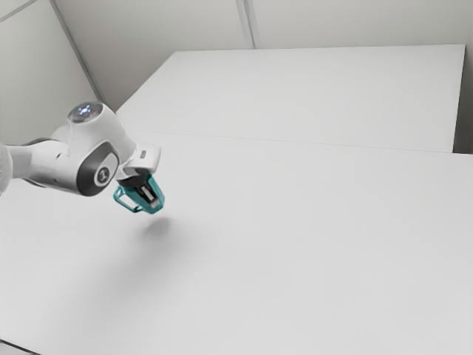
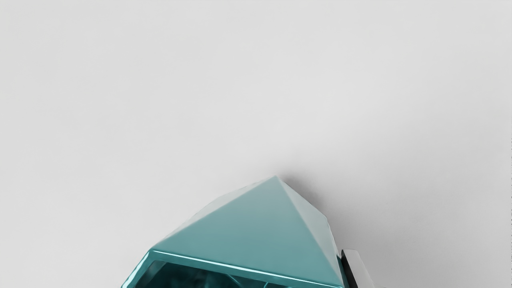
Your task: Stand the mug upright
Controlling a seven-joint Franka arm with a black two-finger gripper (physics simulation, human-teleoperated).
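Pale walls (image 1: 162,22) stand behind a wide white table (image 1: 310,244), crossed by a thin seam. Above its side toward the exterior view's left, well apart from its far edge, the gripper (image 1: 151,197) is clasped on the teal mug (image 1: 159,207). One finger (image 2: 360,268) lies along the mug's outside in the wrist view; the other is hidden by the mug. The mug hangs tilted, just clear of the tabletop, its handle (image 1: 118,194) toward the exterior view's left. Near the gripper, the wrist view cuts off a dark hollow edged by a bright rim; what lies inside is hard to make out. A soft shadow (image 1: 156,226) blurs the table below. Outward, the white arm (image 1: 96,144) is cut off at the exterior view's left.
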